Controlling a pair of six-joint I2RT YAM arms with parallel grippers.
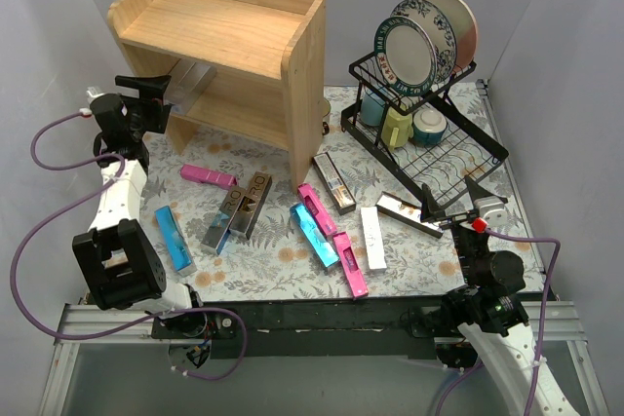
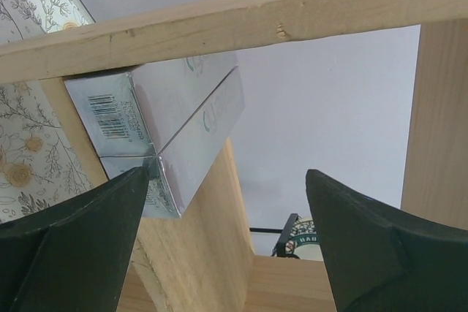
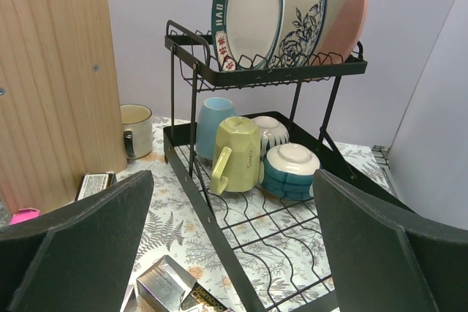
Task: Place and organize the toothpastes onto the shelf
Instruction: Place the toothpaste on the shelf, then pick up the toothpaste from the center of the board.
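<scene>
**Item 1, left claw** [image 2: 227, 199]: jaws are standing wide apart and holding nothing. It is hovering at the left-hand mouth of the lower tier, fingers pointing inward.

**Item 2, silver cartons** [image 2: 179, 111]: two are lying on the lower tier just ahead of the left fingers, long sides touching, barcode ends facing the claw. No finger is touching them.

**Item 3, shelf** [image 1: 304, 75]: the light wood two-tier unit is standing at the table's far left. Its top tier is showing no cartons.

**Item 4, loose toothpastes**: roughly ten are lying scattered on the table [image 1: 283, 260] in front of the shelf. Nearest the left arm are a pink carton [image 1: 208, 175] and a blue carton [image 1: 174, 238]. A silver and brown pair [image 1: 239, 209] is lying beside them, and the others are fanning out to the right.

**Item 5, right claw** [image 3: 234, 180]: its jaws are gaping fully and are empty. It is hanging above the table's right side, facing the dish rack [image 1: 429, 148].

**Step in hand (judged):** the silver pair is appearing settled on the lower tier, so this placement is looking finished.

**Next move (judged):** it is calling for the left claw to back out without nudging the pair, then to drop over a nearby carton and line its jaws across the narrow width.
</scene>
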